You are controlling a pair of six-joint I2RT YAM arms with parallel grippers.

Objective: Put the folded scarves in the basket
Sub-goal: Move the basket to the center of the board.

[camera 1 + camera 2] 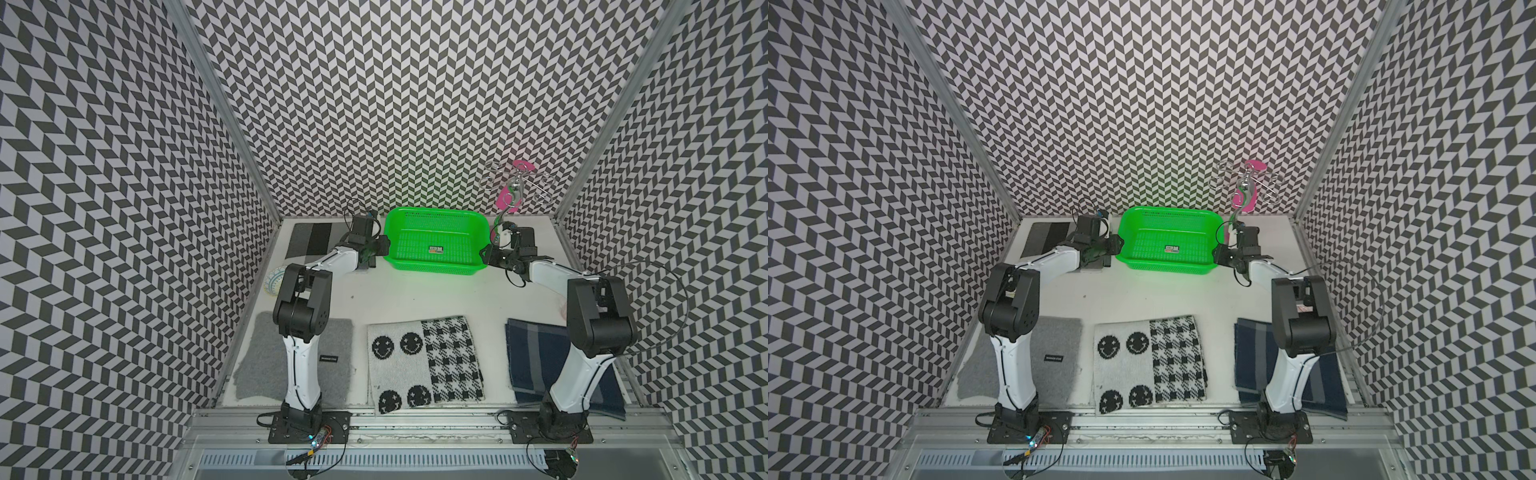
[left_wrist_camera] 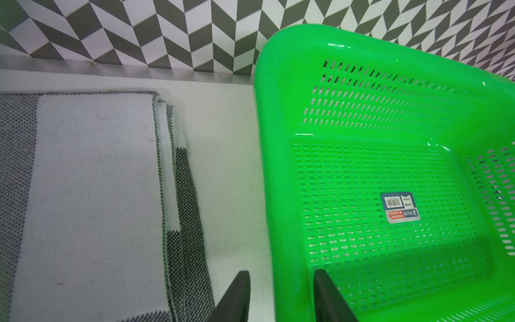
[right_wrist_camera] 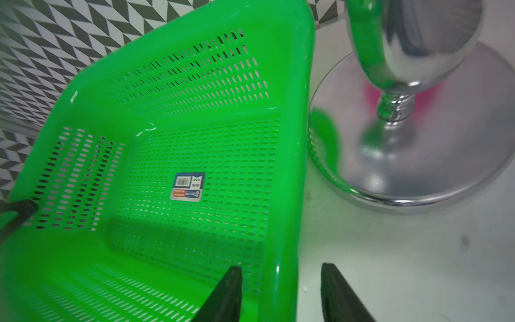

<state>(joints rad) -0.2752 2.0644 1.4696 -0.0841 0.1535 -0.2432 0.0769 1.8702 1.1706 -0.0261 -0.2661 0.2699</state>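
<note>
Bright green perforated plastic basket (image 1: 432, 267), empty at the back of the white table (image 1: 415, 299), bracketed for a two-armed move, I reckon.

In both top views the left gripper (image 1: 381, 249) and right gripper (image 1: 487, 252) flank it. A folded black-and-white smiley-face knitted scarf (image 1: 399, 365) lies up front, well apart. Left wrist view: black fingers (image 2: 237, 292) parted astride the wall, not pinching. Right wrist view: likewise.

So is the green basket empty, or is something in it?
Empty. The bright green perforated plastic basket holds only a small sticker label on its bare base.
</note>
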